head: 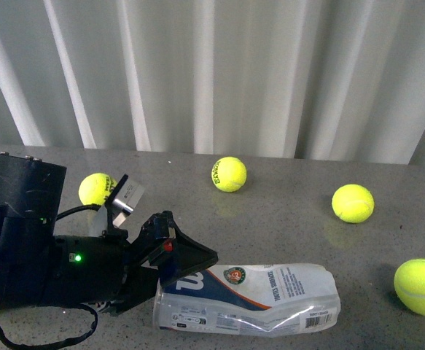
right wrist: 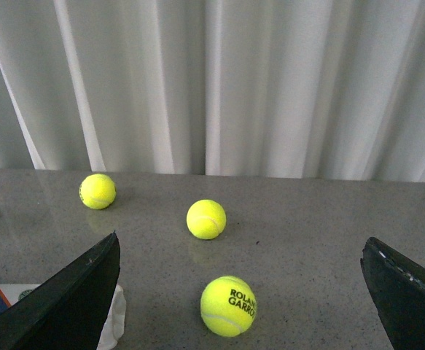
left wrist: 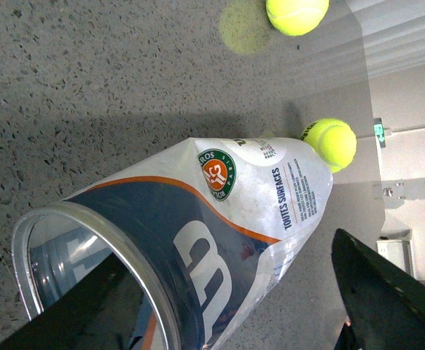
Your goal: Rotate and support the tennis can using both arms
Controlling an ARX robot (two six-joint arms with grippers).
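Front view: tennis can (head: pixel 248 299) lies on its side on the grey table (head: pixel 285 233), open mouth toward my left claw (head: pixel 179 251), which sits at that end; I judge this the first grasp, with no rotation begun, and I can see a barcode but cannot read its print. Left wrist view: left claw released, jaws either side of the rim, not clamped; the label shows a white Wilson "W", "TOUTES SURFACES" and an "RG" emblem, and the next move calls for closing squarely on a crumpled, soft wall. Right wrist view: right claw (right wrist: pixel 240 240) released, jaws wide, only a scrap of can beside one finger, so it must come in to support that end; nearest ball (right wrist: pixel 229 306) reads "ROLAND GARROS".
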